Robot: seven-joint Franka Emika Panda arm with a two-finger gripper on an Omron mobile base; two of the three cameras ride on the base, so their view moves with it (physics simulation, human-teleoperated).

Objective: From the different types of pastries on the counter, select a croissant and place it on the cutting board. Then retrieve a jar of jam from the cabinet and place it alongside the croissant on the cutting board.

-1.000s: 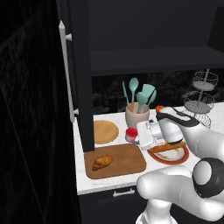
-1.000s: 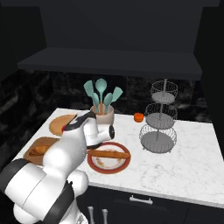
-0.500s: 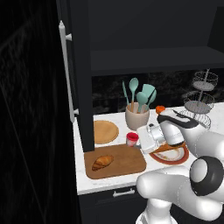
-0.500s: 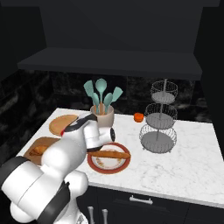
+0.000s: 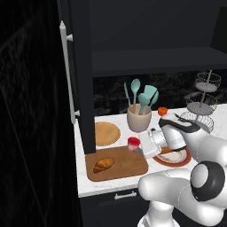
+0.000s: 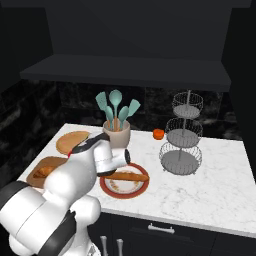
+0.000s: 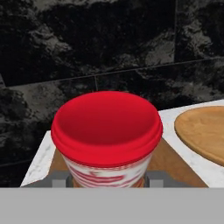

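No readable text, brand, number or sign anywhere. Closest candidate: the pale band around the jar of jam (image 7: 106, 173), carrying only smeared red streaks, not letters. Nothing printed on the cutting board (image 5: 128, 165), the counter (image 6: 210, 190) or the cabinet (image 5: 80, 75) door either.

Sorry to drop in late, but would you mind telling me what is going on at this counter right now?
The robot arm's gripper is shut on the jar of jam, holding it at the far right corner of the cutting board. The croissant already lies on the left part of that board. A baguette-like stick rests on a red-rimmed plate to the right, and a round wooden plate sits behind the board.
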